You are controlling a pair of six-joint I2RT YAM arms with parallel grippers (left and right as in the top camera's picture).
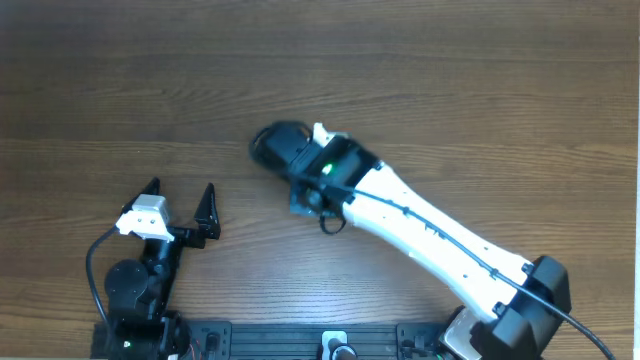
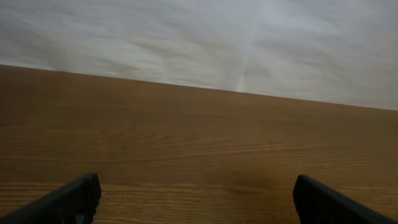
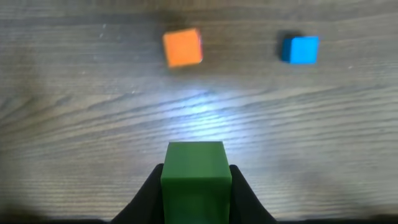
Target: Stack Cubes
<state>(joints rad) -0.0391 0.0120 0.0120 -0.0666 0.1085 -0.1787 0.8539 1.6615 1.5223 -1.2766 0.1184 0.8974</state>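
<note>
A green cube sits between the fingers of my right gripper, which is shut on it and held above the wooden table. Beyond it on the table lie an orange cube and a blue cube, apart from each other. In the top view the right gripper is near the middle of the table, and the arm covers the cubes. My left gripper is held above the table on the left side, open, with nothing between its fingers.
The wooden table stretches bare on all sides of the arms. A pale wall stands behind the table's far edge in the left wrist view. The arm bases line the near edge.
</note>
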